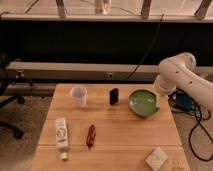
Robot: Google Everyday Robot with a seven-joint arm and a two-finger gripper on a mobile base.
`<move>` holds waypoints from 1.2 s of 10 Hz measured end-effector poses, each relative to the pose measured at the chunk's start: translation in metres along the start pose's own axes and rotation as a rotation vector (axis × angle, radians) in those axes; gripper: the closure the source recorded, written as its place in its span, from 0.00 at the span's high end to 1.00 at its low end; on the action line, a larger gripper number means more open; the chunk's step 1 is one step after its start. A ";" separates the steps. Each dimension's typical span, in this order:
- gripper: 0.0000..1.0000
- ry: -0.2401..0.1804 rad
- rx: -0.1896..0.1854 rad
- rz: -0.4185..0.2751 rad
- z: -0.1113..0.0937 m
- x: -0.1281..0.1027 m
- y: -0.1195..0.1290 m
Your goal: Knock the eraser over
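eraser (114, 96) is seen upright on tabletop (120, 136) just left of green bowl (143, 103); pincer (159, 98) is held at bowl's right rim, its opening cannot be told

Warm, dim light falls from above on the table (115, 137); the wall (90, 45) behind lies in deep shadow. The gripper (160, 101), at the right rim of the bowl (142, 102), sits shaded under the bright white arm (180, 77).
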 end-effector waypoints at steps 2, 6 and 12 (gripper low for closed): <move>0.29 -0.020 -0.002 -0.026 0.009 -0.019 0.001; 0.00 -0.044 -0.009 -0.064 0.025 -0.044 -0.004; 0.00 -0.114 -0.017 -0.104 0.050 -0.090 -0.023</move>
